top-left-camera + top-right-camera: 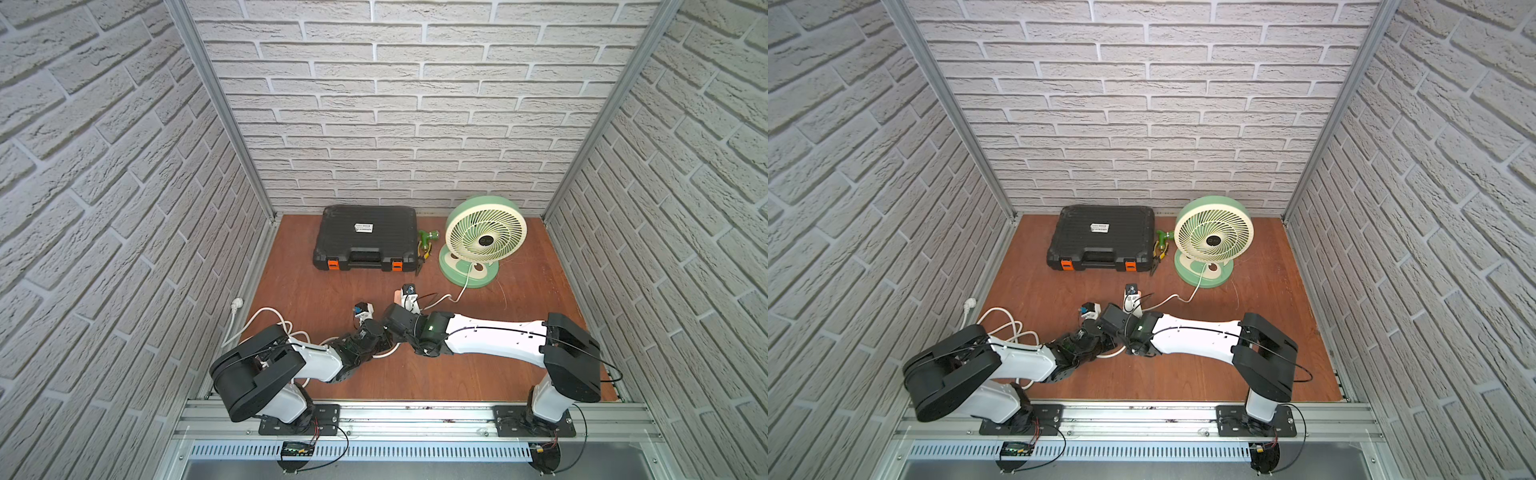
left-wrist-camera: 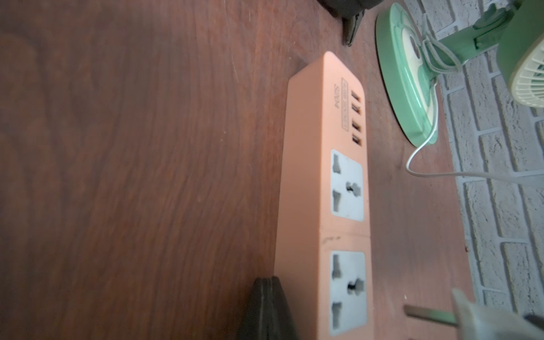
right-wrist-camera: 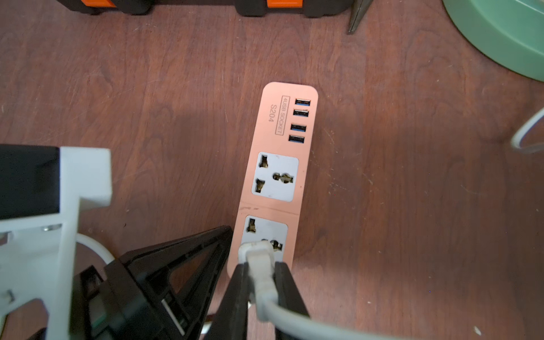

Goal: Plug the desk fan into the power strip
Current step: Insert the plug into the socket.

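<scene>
**Plug poised over socket:** The right tool (image 3: 260, 266) is gripping the small white plug (image 3: 257, 253) of the desk fan (image 1: 484, 237), its two black fingers (image 3: 240, 276) closed on the plug's sides. It is holding the plug directly over the nearer of the two sockets on the salmon power strip (image 3: 279, 141).

The strip is lying flat near the middle of the tabletop (image 3: 412, 206). Its long axis is running roughly near to far, with the USB ports at the far end.

In the left wrist view a prong (image 2: 426, 316) is pointing at the socket face with a gap showing between them, so the plug is probably not yet seated. The coming move looks like a straight push down into the face, across the strip's length rather than along it.

The left tool (image 3: 217, 238), fully closed and gripping nothing, is resting against the strip's left edge beside that same socket, apparently bracing it. The fan is standing far and to the right, well apart from the strip, its thin cord (image 1: 466, 282) trailing loosely toward the plug. The right arm is the one placed to finish.
</scene>
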Motion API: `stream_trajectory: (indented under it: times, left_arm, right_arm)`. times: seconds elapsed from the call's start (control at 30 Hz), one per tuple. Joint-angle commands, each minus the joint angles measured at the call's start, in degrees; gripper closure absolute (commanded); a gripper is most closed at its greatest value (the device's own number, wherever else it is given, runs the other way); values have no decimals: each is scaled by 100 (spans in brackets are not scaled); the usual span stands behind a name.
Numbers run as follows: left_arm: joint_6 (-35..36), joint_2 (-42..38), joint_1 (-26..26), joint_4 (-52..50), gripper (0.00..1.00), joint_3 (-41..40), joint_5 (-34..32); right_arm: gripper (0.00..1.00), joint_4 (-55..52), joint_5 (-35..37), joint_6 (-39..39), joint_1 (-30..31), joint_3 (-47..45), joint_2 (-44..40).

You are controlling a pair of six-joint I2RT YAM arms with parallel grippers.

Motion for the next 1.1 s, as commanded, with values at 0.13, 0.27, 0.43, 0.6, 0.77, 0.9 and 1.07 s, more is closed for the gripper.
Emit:
stream_trajectory:
  times: [0.13,0.27,0.43,0.6,0.77,0.9,1.07]
  left_arm:
    - [-96,259,7,716,100,-217,146]
    - [-106,419,-48,929,100,-235,166]
    - [-221,615,-101,1198,100,-305,139]
    - [-297,668,-110,1422,100,-418,35]
    - [-277,683,-115,1688,100,-546,-56]
    - [-233,694,-115,1745,100,-578,-92]
    - [-212,698,-123,1794,100,-581,-104]
  right_arm:
    - [97,-490,154,647,58,284,322]
    - [97,-497,81,681,58,350,395]
    - [97,-449,81,669,58,336,366]
    - [97,-376,58,671,58,331,352]
    - [97,-449,68,693,54,413,383]
    - [97,-545,192,752,59,413,287]
    - [97,-712,210,903,58,493,303]
